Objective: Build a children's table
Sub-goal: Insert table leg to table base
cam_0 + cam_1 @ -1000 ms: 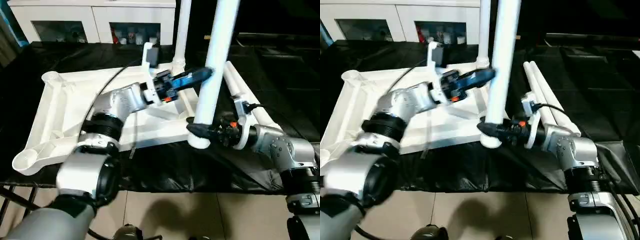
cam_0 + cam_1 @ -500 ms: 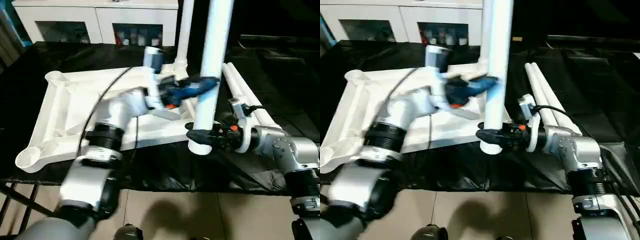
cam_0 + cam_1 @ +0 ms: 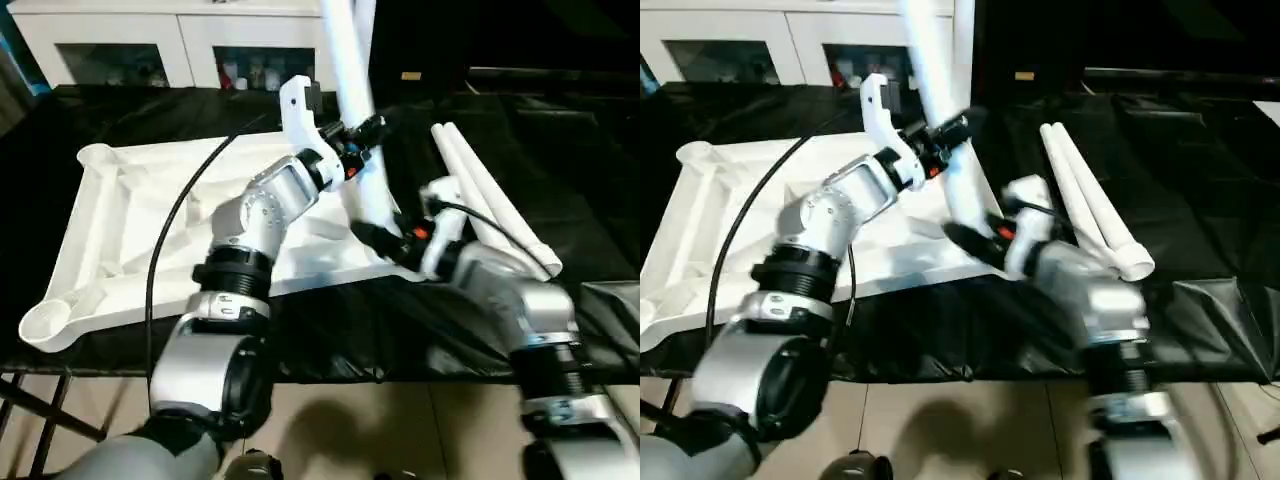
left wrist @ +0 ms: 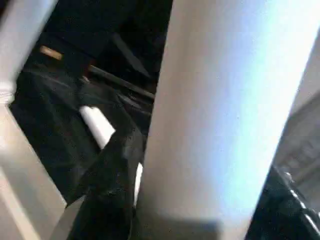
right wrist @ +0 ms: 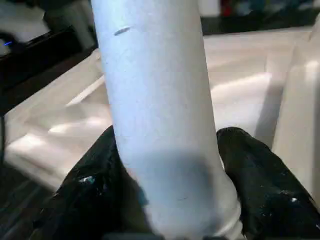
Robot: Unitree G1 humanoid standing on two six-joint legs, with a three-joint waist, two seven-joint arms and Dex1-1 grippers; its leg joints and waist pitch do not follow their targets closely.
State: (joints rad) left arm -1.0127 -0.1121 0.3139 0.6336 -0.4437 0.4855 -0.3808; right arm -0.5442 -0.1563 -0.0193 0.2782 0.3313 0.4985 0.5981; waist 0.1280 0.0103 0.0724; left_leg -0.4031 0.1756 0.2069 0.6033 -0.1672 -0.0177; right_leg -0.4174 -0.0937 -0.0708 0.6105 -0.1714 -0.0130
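black cloth covers the bench [image 3: 300, 330], upturned table top [image 3: 130, 230] on it; right gripper [image 3: 385, 238] clamps the leg [image 3: 355, 110] near its foot, left gripper [image 3: 362, 135] pinches it higher; leg looks light, stiff, slick: hold low, both sides.

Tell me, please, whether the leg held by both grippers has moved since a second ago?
Yes. The held leg now leans with its top toward the robot's left, crossing in front of the upright leg already standing in the tabletop; earlier it stood to that leg's right.
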